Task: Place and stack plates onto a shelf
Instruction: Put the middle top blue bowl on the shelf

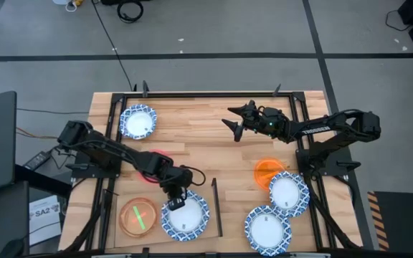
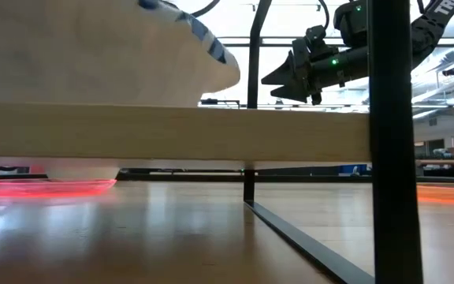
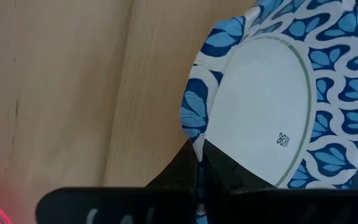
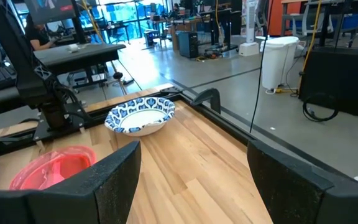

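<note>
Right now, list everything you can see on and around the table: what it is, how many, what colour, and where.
Blue-white plates: four; one at the far left corner, one on the shelf in the left gripper, two near right, overlapping.
Orange plate: one, right side, partly under a blue-white plate.
Red plate: one, mostly hidden under the left arm.
Orange-red plate with green inside: one, on the shelf, near left.
Shelf: one, pale wood, black bar at its right edge, near left.
Table: one, striped butcher-block.
Left gripper: shut on the shelf plate's rim.
Right gripper: open, raised over the far middle of the table.
</note>
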